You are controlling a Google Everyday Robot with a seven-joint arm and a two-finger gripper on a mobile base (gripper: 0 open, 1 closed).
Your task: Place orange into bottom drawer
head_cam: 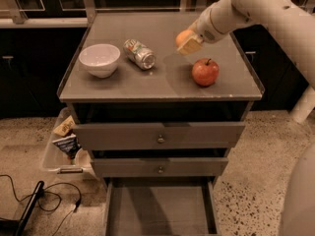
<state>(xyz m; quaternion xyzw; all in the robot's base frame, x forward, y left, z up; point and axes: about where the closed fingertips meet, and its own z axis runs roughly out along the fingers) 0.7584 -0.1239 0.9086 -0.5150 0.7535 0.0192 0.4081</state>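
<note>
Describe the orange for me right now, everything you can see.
The orange is small, round, plain orange and smooth-skinned, only partly visible: the gripper, closed on it, covers its right side. It is over the back right of the cabinet top, behind the apple and right of the can. It is clear of the top.

I see the bowl (99, 59), can (140, 53) and apple (205, 72) left to right on the cabinet top (162, 85). My gripper (187, 41) clasps the orange (181, 36) just behind the apple; the bottom drawer (160, 211) lies lowest.

High front view; claw (187, 42) upper right
</note>
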